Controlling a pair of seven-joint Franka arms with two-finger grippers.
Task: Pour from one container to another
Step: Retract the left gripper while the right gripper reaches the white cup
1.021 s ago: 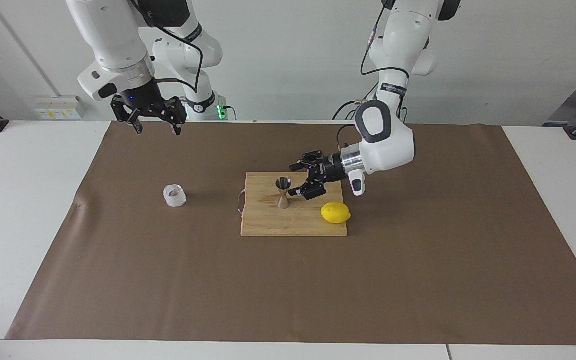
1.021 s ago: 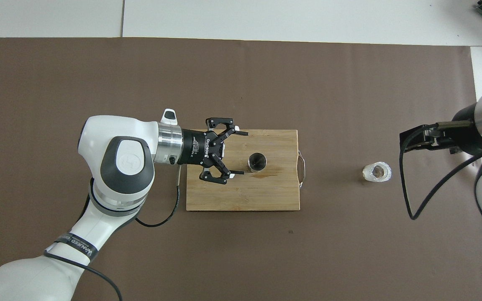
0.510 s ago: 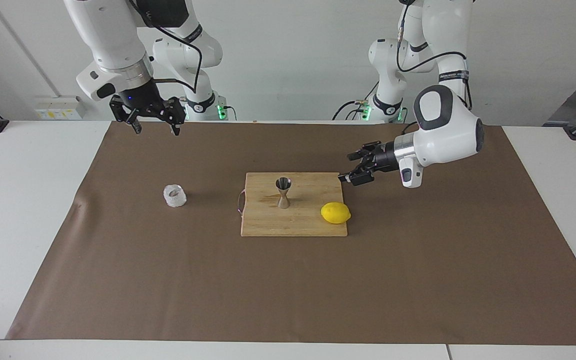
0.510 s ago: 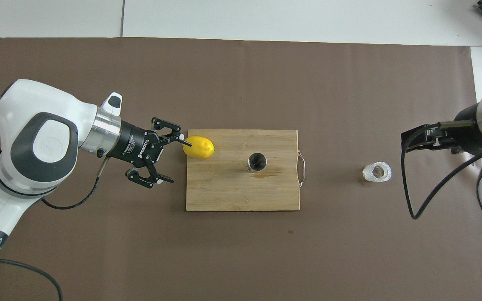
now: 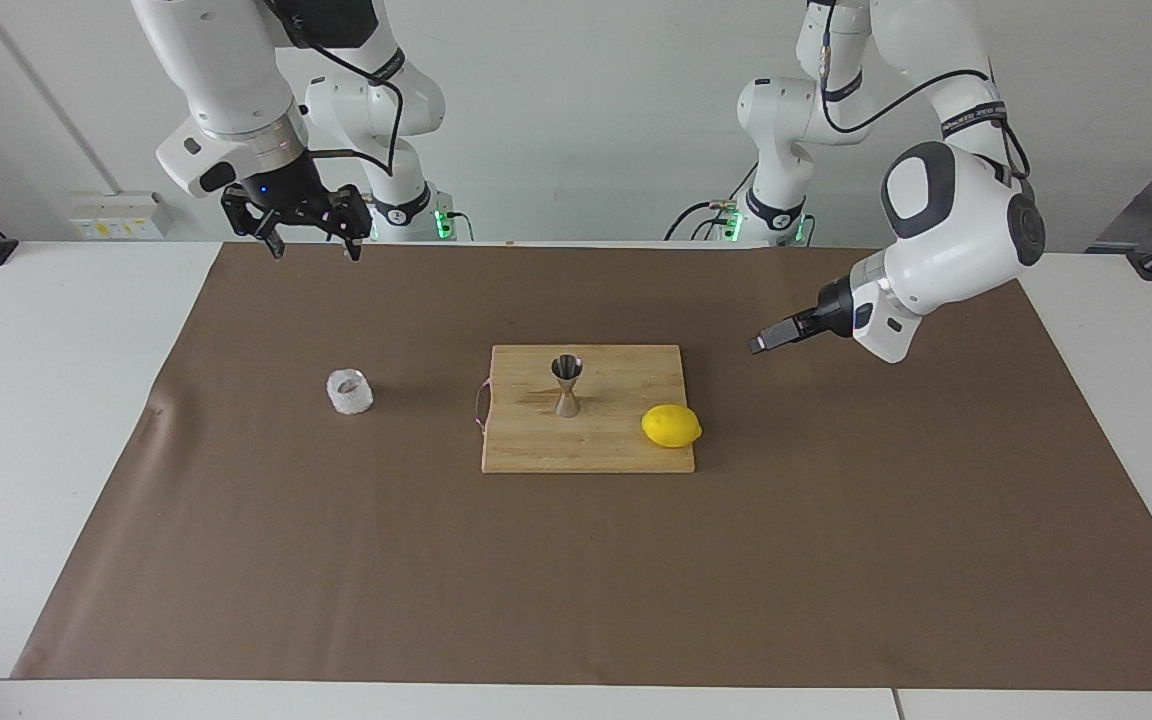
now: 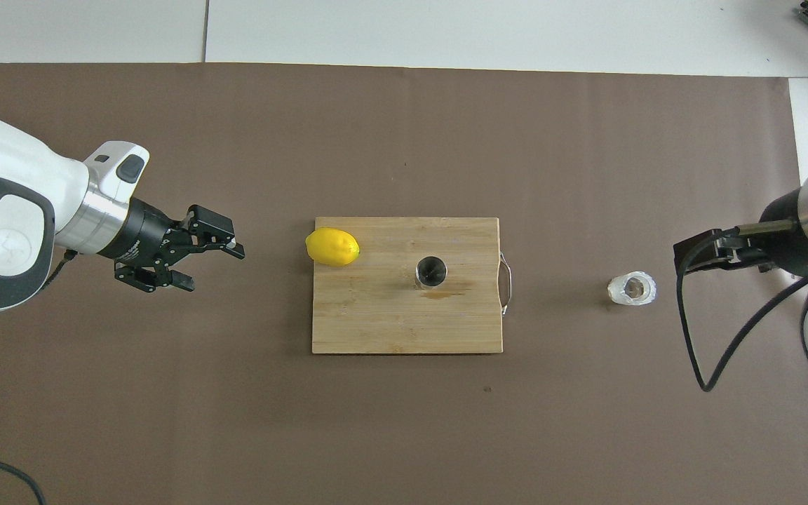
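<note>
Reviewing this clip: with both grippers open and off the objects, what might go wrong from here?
1. The jigger stands upright on a narrow foot on the cutting board; a nudge could topple it.
2. The cup looks thin and crinkly, so the open right gripper might crush it when gripping.
3. The lemon sits at the board's edge toward the left arm's end, a little beyond the open left gripper, and might roll off if bumped.

Shiny steel jigger [image 5: 567, 384] on a pale wooden board [image 5: 536, 445]; crinkly translucent cup [image 5: 349, 391]; matt brown paper mat [image 5: 576, 580].
</note>
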